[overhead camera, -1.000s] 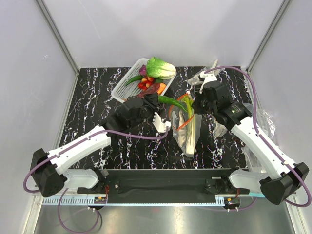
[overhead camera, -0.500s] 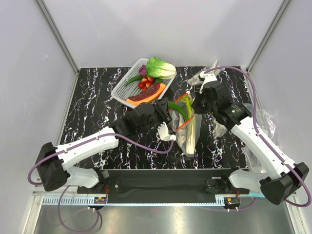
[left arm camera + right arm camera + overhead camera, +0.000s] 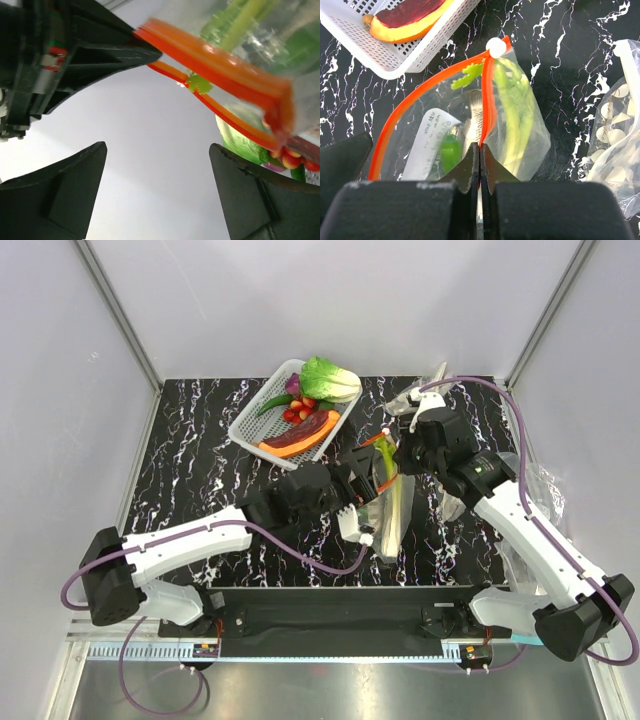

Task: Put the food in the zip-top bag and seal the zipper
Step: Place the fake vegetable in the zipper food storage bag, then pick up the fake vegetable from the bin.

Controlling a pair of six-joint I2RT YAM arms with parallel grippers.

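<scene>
The zip-top bag (image 3: 388,508) lies at mid-table with its mouth toward the basket. Its zipper (image 3: 425,95) gapes in an orange loop. Inside lie the food pieces: a leek (image 3: 512,107), a pale root (image 3: 475,117) and a green piece (image 3: 450,150) beside the white label (image 3: 427,142). My right gripper (image 3: 480,146) is shut on the zipper strip, holding one lip up (image 3: 393,458). My left gripper (image 3: 157,146) is open and empty just above the raised strip (image 3: 220,70), at the bag's mouth (image 3: 360,502).
A white basket (image 3: 252,422) at the back holds a leafy cabbage (image 3: 330,378), small red pieces (image 3: 298,412) and an orange-rimmed slice (image 3: 300,432). Wrinkly clear bags lie at the right (image 3: 615,135) and at the back right (image 3: 420,392).
The left arm swung right to the bag's mouth with a long green piece, then opened its jaws; the piece is no longer in them. The right gripper stayed put.
</scene>
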